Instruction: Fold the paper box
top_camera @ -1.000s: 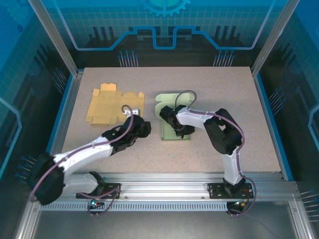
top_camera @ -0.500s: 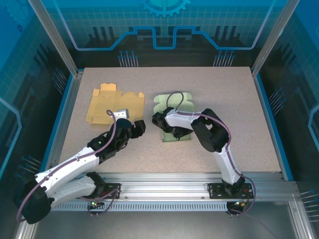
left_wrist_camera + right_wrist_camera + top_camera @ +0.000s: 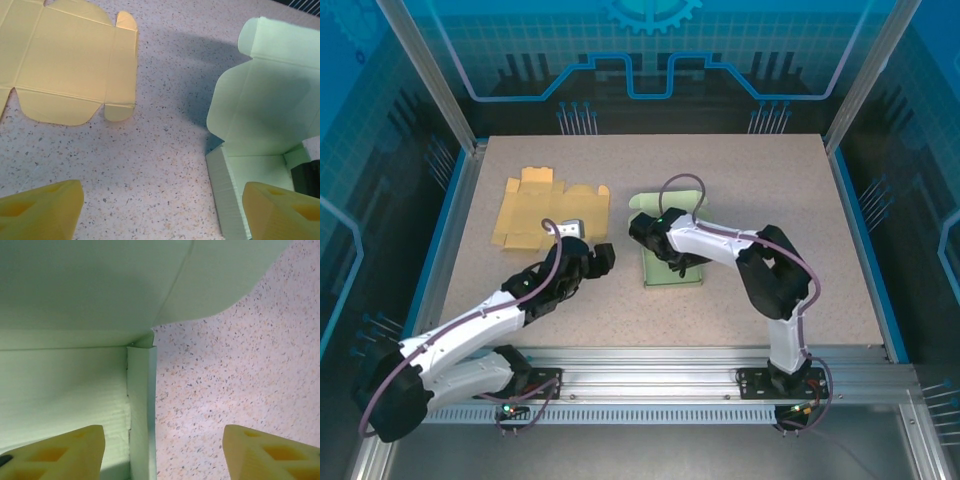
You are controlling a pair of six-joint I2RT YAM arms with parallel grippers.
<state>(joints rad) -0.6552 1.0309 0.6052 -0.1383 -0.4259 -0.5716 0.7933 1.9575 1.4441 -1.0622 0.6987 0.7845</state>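
Note:
The green paper box [image 3: 670, 272] lies at the table's middle, partly folded, with raised side walls and its lid flap [image 3: 265, 95] lying open toward the back. My right gripper [image 3: 642, 228] is open at the box's right wall [image 3: 142, 405]. It straddles that wall, with one finger [image 3: 55, 452] inside the box and the other over the table. My left gripper [image 3: 598, 258] is open just left of the box and holds nothing. In the left wrist view the box wall [image 3: 225, 195] stands by its right finger [image 3: 280, 210].
A flat yellow box cutout [image 3: 548, 210] lies unfolded at the back left, with its near flaps [image 3: 70, 65] ahead of my left gripper. Speckled tabletop [image 3: 760, 180] stretches right of the green box. Metal frame rails and blue panels surround the table.
My right gripper has gone from shut to open at the box's right wall and risen slightly. The left arm has drawn back a little, its jaws wider.

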